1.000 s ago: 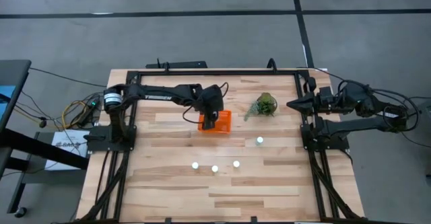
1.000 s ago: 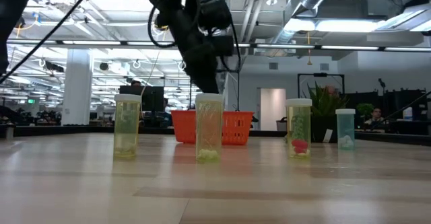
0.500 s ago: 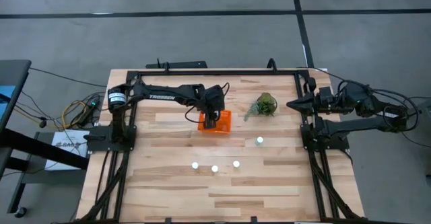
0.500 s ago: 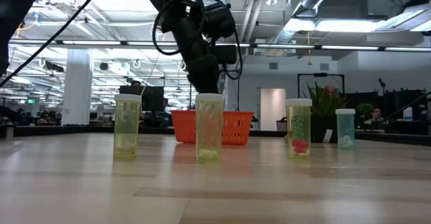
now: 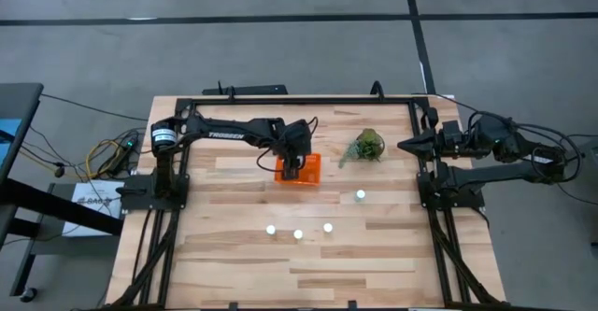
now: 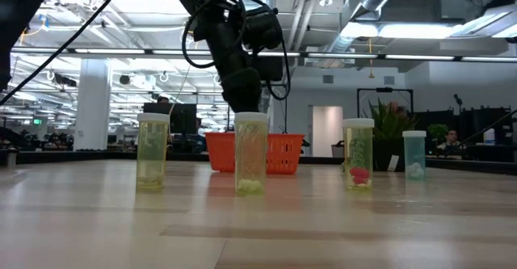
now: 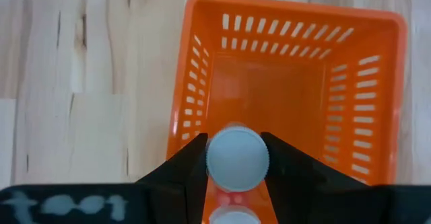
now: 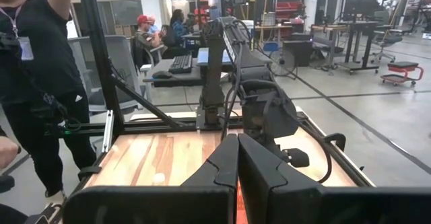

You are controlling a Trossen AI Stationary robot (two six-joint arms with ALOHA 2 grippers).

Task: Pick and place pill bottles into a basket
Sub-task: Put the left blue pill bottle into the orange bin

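The left claw (image 7: 236,158) is gripping a bottle (image 7: 236,159) by its round, ribbed white cap, hanging over the near part of the basket (image 5: 312,170). The basket is a square tub of bright orange plastic with slotted walls, sitting on the pale planked wood surface (image 5: 234,264) toward its far middle. In the left wrist view a second white cap (image 7: 235,216) is showing just below the held one, inside the basket.

Four more bottles are standing on the surface nearer than the basket: three in a loose row, the left (image 5: 271,229), the middle (image 5: 298,234) and the right (image 5: 328,227), and a fourth (image 5: 360,195) apart to the right. From the low view they are clear plastic cylinders with white caps, three yellow-green and one bluish (image 6: 414,155); the middle one (image 6: 250,153) is partly hiding the basket.

A leafy green plant (image 5: 368,147) is sitting just right of the basket. The right claw (image 8: 238,158) is waiting at the right edge, its two fingers pressed together. A person (image 8: 42,89) in dark clothes is standing beyond the surface.
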